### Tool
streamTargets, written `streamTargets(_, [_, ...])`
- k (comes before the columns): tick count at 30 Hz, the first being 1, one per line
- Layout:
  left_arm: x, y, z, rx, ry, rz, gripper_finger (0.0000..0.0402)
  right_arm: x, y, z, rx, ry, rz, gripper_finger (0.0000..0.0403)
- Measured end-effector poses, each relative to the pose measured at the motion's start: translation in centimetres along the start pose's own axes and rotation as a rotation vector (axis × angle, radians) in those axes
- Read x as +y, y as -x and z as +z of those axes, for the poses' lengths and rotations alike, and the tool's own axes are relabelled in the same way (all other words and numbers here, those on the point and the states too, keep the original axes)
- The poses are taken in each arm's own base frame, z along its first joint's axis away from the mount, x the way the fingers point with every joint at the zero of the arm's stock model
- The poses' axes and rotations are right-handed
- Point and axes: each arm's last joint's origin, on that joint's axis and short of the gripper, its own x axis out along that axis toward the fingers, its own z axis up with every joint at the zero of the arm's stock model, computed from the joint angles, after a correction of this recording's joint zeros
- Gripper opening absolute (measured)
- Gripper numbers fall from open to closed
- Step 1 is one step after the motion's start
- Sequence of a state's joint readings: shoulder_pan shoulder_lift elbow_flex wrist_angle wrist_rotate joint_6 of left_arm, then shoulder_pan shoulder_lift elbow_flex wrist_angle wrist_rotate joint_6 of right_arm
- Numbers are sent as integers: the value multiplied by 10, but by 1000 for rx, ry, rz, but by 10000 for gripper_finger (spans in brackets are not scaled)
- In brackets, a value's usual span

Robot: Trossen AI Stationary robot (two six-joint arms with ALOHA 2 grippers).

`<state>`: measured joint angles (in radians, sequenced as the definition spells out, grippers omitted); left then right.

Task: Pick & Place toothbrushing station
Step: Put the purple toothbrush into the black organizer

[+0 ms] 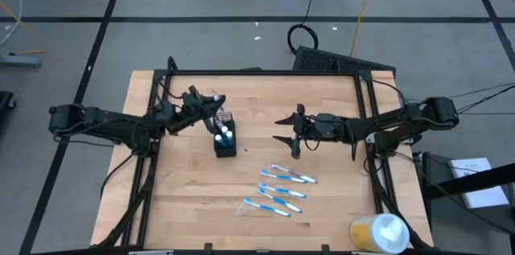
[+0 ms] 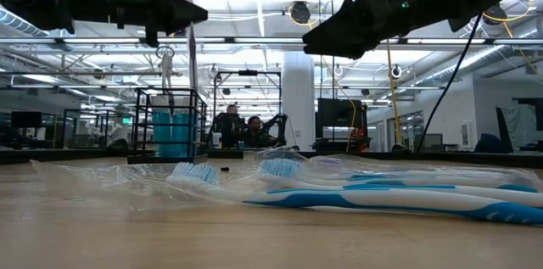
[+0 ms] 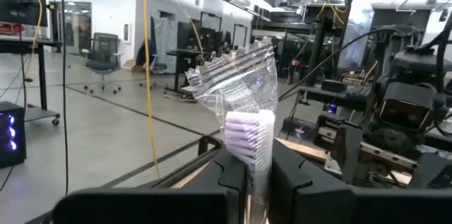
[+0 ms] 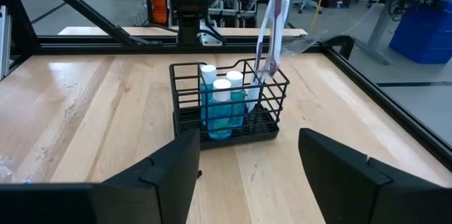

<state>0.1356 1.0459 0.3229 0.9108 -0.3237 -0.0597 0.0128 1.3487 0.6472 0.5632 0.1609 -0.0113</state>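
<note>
Currently the left gripper (image 1: 211,107) hangs just above the holder (image 1: 224,141), its fingers (image 3: 229,174) pinched on a wrapped toothbrush (image 3: 247,128). Seen from the left wrist, the brush head stands straight up between the finger pads, its clear wrapper flaring out above it. In the right wrist view, that brush (image 4: 270,30) hangs upright with its lower end inside the holder (image 4: 227,104), at the end of the basket opposite the tubes (image 4: 220,104). The tubes stand upright together in the holder, directly beneath and slightly ahead of the left gripper. The right gripper (image 1: 290,131) hovers over bare table (image 1: 185,199), well apart from the holder and facing it, with its jaws spread wide and holding nothing. Five more brushes (image 1: 282,191) lie flat on the table in clear wrappers, staggered in a row near the right gripper, on its side away from the table's rear edge. In the low view these brushes (image 2: 365,188) lie in the foreground, with the holder (image 2: 172,125) standing behind them under the left arm.
</note>
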Motion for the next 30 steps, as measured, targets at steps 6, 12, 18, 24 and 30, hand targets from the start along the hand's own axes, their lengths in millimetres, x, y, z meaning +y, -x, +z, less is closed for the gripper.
streamTargets(6, [-2, -7, -17, 61, -5, -4, 13, 0, 0, 0, 0, 0, -5, 232])
streamTargets(12, [-3, -13, -30, 91, 21, 0, 32, -1, 0, 0, 0, 0, -23, 227])
streamTargets(18, [-3, -14, -37, 130, 13, 4, 13, -1, 0, 0, 3, 0, -22, 228])
streamTargets(24, [-2, -14, -39, 151, 21, 31, 38, -1, 0, -1, 8, 2, -22, 226])
streamTargets(30, [-2, -14, -40, 162, 17, 33, 26, -1, 0, -1, 8, 1, -22, 226])
